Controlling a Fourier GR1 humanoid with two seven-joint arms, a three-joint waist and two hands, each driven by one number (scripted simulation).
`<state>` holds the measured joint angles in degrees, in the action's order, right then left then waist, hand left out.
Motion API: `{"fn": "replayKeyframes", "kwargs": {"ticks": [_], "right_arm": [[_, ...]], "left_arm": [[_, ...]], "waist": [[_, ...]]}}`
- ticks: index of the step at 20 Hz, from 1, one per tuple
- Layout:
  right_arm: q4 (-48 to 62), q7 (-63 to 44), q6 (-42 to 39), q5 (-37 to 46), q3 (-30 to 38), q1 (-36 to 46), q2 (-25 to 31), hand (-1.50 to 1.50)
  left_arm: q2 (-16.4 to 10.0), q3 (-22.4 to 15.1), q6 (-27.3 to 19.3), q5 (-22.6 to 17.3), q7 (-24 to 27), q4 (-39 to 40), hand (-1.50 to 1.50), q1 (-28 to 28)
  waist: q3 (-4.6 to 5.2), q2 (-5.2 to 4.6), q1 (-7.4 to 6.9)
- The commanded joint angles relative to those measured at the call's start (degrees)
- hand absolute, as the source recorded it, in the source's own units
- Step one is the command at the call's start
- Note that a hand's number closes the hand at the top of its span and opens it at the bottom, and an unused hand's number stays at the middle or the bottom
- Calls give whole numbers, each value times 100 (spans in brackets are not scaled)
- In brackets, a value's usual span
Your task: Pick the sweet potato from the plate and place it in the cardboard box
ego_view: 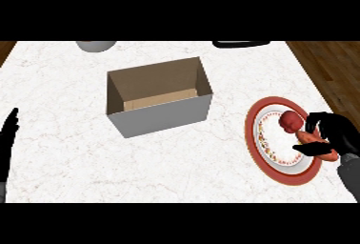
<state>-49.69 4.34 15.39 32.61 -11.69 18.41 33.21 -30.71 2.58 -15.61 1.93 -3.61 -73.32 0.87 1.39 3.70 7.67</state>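
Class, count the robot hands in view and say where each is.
2. The left hand rests open at the counter's left edge; the right hand curls round the sweet potato on the plate.

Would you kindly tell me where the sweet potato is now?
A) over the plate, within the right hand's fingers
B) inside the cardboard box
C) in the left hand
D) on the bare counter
A: the right hand curls round the sweet potato over the plate, apart from the cardboard box.
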Motion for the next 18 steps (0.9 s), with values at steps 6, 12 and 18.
{"fn": "replayKeyframes", "kwargs": {"ticks": [6,12,18], "right_arm": [[-1977,-2164,1082,1166,-458,504,-586,150],[-3259,-4251,571,2139,-1182,941,-1665,150],[-4095,-6531,-443,3234,-1479,1791,-2759,150]], "left_arm": [[-8,9,53,-33,-17,-97,0,-7],[19,-104,150,25,33,-92,0,166],[116,-216,241,55,-22,-300,0,282]], "waist": [[-47,-41,-171],[-81,-173,-363],[-126,-302,-686]]}}
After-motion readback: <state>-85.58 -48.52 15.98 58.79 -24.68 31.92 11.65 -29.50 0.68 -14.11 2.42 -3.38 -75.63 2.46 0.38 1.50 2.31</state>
